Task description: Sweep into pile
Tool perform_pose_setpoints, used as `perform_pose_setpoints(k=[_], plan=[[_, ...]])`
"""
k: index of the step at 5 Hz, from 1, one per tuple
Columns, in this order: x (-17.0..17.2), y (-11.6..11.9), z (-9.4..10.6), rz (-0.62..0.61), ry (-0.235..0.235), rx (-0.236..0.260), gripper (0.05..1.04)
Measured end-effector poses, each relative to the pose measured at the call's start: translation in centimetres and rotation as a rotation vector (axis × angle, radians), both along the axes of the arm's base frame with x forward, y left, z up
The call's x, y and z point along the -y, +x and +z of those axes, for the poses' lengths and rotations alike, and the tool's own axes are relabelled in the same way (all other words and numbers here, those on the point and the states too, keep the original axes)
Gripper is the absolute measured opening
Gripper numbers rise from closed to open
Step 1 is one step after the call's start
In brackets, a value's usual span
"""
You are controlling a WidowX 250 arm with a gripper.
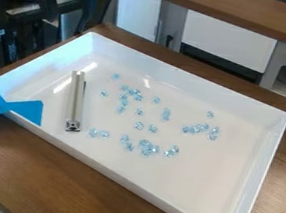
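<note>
Pale-blue translucent pieces lie scattered in clusters inside my white tray — a light-coloured bar to their left in the camera view, a blue sheet at the tray's edge, wooden table beneath — and I cannot tell whether my gripper is released or clenched.

a white tray spans the frame's middle on a brown wooden table. pale blue bits lie in loose clusters across it, left of them a slim pale bar. a blue piece overlaps the rim at frame left.
</note>
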State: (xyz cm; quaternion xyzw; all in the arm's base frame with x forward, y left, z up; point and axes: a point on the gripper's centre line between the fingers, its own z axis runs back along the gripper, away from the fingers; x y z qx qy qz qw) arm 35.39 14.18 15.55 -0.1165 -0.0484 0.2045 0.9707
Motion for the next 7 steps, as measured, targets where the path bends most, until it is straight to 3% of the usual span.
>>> perform_pose_setpoints(k=[1,2,3,4,5,7], plan=[[0.1,0.0,-1.4,0.009,-0.023,-0.028,1.0],[2.0,0.5,-4.2,0.092,-0.085,-0.016,1.0],[3.6,0.7,-6.0,0.193,-0.077,0.045,1.0],[4.0,0.0,-6.5,0.234,-0.014,0.113,1.0],[4.0,-0.3,-7.2,0.251,0.046,0.125,1.0],[2.8,-0.7,-8.4,0.239,0.162,0.06,1.0]])
